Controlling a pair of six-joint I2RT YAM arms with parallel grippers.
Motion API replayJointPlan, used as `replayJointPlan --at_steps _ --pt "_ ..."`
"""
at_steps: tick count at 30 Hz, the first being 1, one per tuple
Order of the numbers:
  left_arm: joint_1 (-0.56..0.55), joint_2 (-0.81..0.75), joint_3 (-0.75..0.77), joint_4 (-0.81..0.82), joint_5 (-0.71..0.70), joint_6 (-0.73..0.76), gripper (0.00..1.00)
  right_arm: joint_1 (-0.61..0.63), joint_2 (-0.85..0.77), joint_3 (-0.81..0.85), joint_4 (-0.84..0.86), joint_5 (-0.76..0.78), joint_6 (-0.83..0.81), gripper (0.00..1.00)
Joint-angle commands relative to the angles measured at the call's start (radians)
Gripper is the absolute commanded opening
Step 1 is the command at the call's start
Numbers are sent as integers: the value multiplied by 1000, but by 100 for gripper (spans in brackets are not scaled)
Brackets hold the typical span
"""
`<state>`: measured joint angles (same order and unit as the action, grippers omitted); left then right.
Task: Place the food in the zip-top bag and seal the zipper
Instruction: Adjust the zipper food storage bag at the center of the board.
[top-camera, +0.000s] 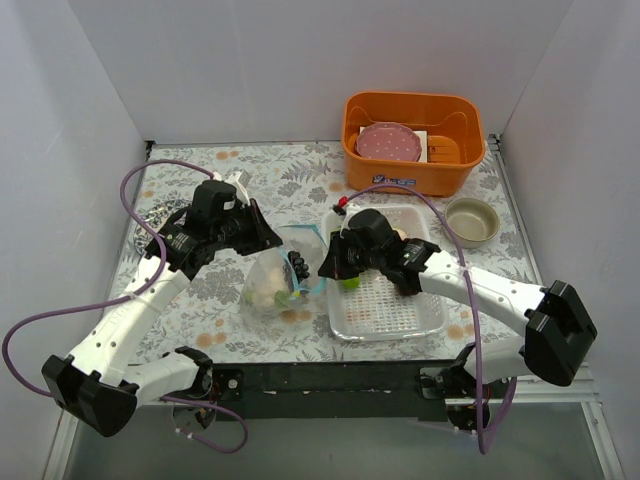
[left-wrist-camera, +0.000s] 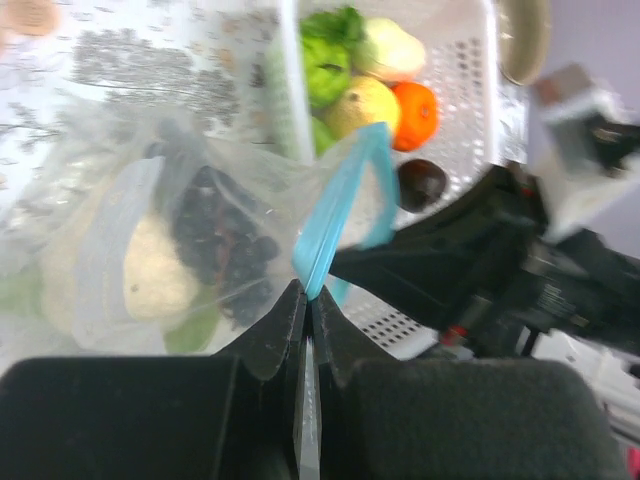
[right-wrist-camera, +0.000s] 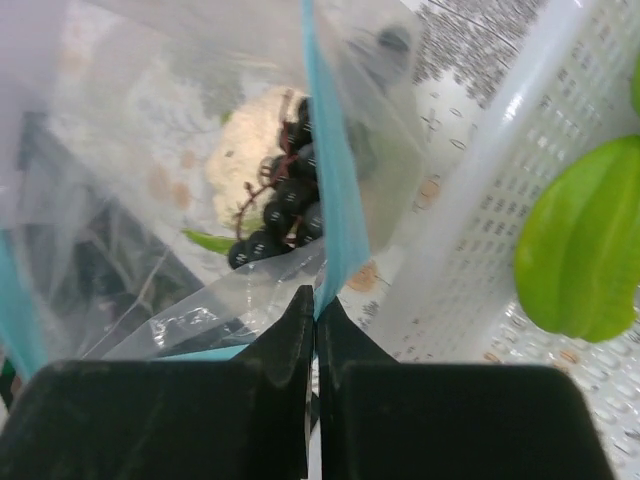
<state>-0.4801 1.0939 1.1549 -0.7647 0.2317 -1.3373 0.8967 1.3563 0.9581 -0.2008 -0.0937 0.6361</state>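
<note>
The clear zip-top bag (top-camera: 272, 285) lies left of the perforated tray (top-camera: 390, 310). It holds dark grapes (left-wrist-camera: 225, 245), a white cauliflower (left-wrist-camera: 150, 270) and something green. My left gripper (left-wrist-camera: 308, 295) is shut on the light blue zipper (left-wrist-camera: 335, 215) at the bag's mouth. My right gripper (right-wrist-camera: 315, 300) is shut on the zipper strip (right-wrist-camera: 335, 190) too, from the tray side. Grapes (right-wrist-camera: 285, 205) and cauliflower (right-wrist-camera: 245, 150) show through the bag in the right wrist view. In the tray lie a green pepper (left-wrist-camera: 325, 70), a lemon (left-wrist-camera: 365, 105), an orange (left-wrist-camera: 415, 110), a dark plum (left-wrist-camera: 422, 185) and a pale radish (left-wrist-camera: 395, 45).
An orange bin (top-camera: 412, 140) with a pink plate (top-camera: 390, 143) stands at the back. A small beige bowl (top-camera: 472, 220) sits right of the tray. Purple cables loop over the left of the floral tablecloth.
</note>
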Motion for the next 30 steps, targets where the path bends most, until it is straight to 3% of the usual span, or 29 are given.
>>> replayJointPlan --at_steps 1,8,12,15,18,21,30 --pt "0 0 75 -102 -257 21 0 8 6 152 90 -122 -22 1" --pt "17 -57 233 -230 -619 9 0 54 228 526 35 -345 -99 1" --pt "17 -133 293 -209 -667 35 0 82 401 816 -121 -344 -151 2" --pt "17 -155 344 -228 -670 38 0 93 466 889 -135 -376 -162 2" --pt "17 -157 347 -252 -678 44 0 93 455 846 -59 -390 -141 3" --pt "17 -167 295 -239 -617 47 0 91 423 743 -77 -292 -147 3" --pt "17 -198 -125 -95 -275 -89 0 65 377 441 -118 -52 -112 4"
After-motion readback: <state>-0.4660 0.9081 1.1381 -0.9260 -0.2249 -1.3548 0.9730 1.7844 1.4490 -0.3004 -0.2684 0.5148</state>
